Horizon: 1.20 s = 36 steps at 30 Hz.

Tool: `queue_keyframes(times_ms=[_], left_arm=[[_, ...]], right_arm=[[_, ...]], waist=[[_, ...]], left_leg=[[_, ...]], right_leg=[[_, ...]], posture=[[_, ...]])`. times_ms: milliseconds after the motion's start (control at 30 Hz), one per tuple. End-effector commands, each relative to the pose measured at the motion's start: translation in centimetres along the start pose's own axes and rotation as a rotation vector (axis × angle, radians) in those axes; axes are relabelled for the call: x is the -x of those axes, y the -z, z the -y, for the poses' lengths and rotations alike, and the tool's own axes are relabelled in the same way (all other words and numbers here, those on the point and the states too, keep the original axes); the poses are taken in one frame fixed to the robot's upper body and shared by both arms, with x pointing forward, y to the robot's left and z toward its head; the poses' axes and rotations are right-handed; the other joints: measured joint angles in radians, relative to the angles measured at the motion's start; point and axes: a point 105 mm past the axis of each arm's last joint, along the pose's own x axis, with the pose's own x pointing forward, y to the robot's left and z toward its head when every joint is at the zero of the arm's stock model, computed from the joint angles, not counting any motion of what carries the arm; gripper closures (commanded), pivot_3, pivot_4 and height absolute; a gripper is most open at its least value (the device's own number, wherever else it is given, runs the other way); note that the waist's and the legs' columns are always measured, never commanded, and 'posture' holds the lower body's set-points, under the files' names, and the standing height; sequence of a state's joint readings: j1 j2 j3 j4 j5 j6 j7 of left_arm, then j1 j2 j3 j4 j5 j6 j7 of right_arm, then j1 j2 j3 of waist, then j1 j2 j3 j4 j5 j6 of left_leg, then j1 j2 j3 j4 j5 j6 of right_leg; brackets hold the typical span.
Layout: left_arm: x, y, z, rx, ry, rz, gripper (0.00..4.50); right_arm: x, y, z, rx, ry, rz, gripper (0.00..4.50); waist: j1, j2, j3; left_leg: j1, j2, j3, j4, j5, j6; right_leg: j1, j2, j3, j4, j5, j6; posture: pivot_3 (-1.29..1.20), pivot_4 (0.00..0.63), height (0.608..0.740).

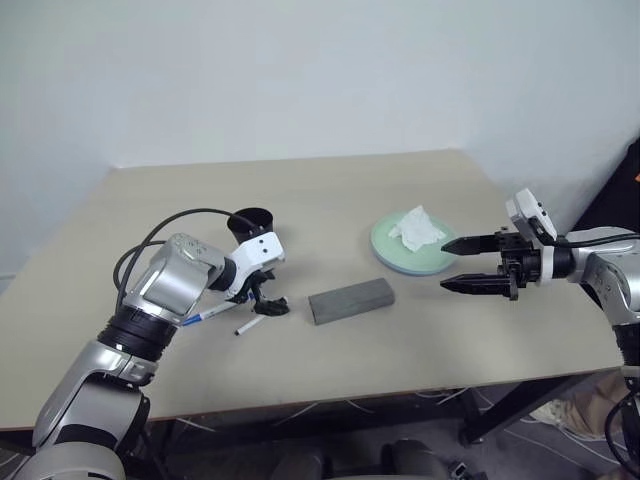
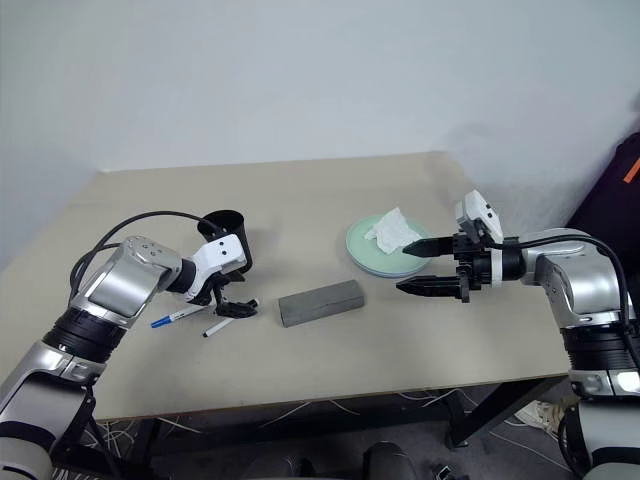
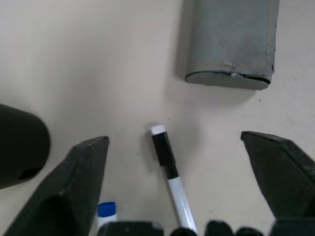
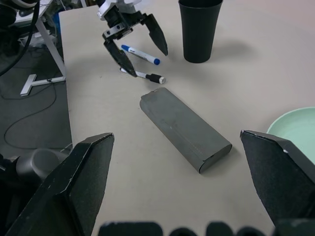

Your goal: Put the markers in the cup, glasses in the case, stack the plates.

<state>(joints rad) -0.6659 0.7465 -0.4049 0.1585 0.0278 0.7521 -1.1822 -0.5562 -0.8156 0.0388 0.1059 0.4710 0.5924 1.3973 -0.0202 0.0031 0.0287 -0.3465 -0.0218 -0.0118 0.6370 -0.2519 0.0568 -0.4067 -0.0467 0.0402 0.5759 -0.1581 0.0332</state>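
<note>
Both markers lie on the table — blue-capped marker (image 4: pixel 140 54) and black-capped marker (image 3: pixel 170 164) — beside the black cup (image 4: pixel 199 29), under the wide-spread left gripper (image 4: pixel 140 51); grey case (image 1: pixel 351 300) shut; right gripper (image 2: pixel 420 266) wide, empty

Two markers on the table, blue-capped (image 4: pixel 140 54) and black-capped (image 4: pixel 143 75). One black cup (image 4: pixel 199 29), one grey case (image 4: pixel 184 128), one green plate (image 1: pixel 395 250), one crumpled tissue (image 1: pixel 417 229).
</note>
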Motion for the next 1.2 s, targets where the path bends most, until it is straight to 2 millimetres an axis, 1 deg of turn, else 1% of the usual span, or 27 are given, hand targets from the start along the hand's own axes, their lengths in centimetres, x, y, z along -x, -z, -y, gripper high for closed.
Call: queue_keyframes(times_ms=[33, 133, 267, 467, 700, 900, 1200], left_arm=[[0.5, -1.1, -0.7, -0.045, -0.034, -0.003, 0.02], [0.0, -0.9, -1.0, -0.051, -0.041, -0.035, 0.02], [-0.6, -1.3, -1.0, -0.049, -0.032, -0.047, 0.02], [-1.8, -1.4, -0.9, -0.042, -0.011, -0.085, 0.02], [-2.5, -1.2, -1.3, -0.029, -0.004, -0.132, 0.02], [-3.0, -0.7, -1.4, -0.006, 0.006, -0.165, 0.02], [-3.5, 0.5, -1.0, 0.024, 0.034, -0.193, 0.02]], right_arm=[[0.4, -1.3, -0.2, 0.046, 0.008, 0.026, 0.03], [0.3, -1.2, -0.2, 0.044, 0.013, 0.027, 0.03], [0.2, -1.1, -0.2, 0.040, 0.017, 0.028, 0.03], [0.0, -1.0, -0.3, 0.038, 0.017, 0.029, 0.03], [-0.2, -0.8, -0.4, 0.034, 0.021, 0.029, 0.03], [-0.2, -0.8, -0.4, 0.031, 0.027, 0.029, 0.03], [-0.3, -0.9, -0.4, 0.031, 0.029, 0.031, 0.03]], waist=[[0.000, 0.000, 0.000], [0.001, 0.000, 0.000], [0.001, 0.000, 0.000], [0.001, 0.000, 0.000], [0.000, 0.000, 0.000], [0.000, 0.000, 0.000], [0.000, 0.000, 0.000]], left_leg=[[0.000, 0.000, 0.000, 0.000, 0.000, 0.000], [0.000, 0.000, 0.000, 0.000, 0.000, 0.000], [0.000, 0.000, 0.000, 0.001, 0.000, 0.000], [-0.001, -0.001, 0.000, 0.001, 0.000, 0.000], [-0.001, -0.001, 0.000, 0.001, 0.000, 0.000], [-0.002, -0.001, 0.000, 0.001, 0.000, 0.000], [-0.001, 0.000, 0.000, 0.001, 0.000, 0.000]], right_leg=[[0.000, 0.000, 0.000, 0.000, 0.000, 0.000], [0.000, 0.000, 0.000, 0.000, 0.000, 0.000], [0.000, 0.000, 0.000, 0.000, 0.000, 0.000], [0.000, 0.000, 0.000, 0.000, 0.000, 0.000], [0.000, 0.001, 0.000, 0.000, 0.000, 0.000], [0.000, 0.001, 0.000, 0.000, 0.000, 0.000], [0.000, 0.001, 0.000, 0.000, 0.000, 0.000]], posture=[[0.00, 0.000, 0.732], [0.00, 0.000, 0.732], [0.00, 0.000, 0.732], [0.00, 0.000, 0.732], [0.00, 0.000, 0.732], [0.00, 0.000, 0.732], [0.00, 0.000, 0.732]])
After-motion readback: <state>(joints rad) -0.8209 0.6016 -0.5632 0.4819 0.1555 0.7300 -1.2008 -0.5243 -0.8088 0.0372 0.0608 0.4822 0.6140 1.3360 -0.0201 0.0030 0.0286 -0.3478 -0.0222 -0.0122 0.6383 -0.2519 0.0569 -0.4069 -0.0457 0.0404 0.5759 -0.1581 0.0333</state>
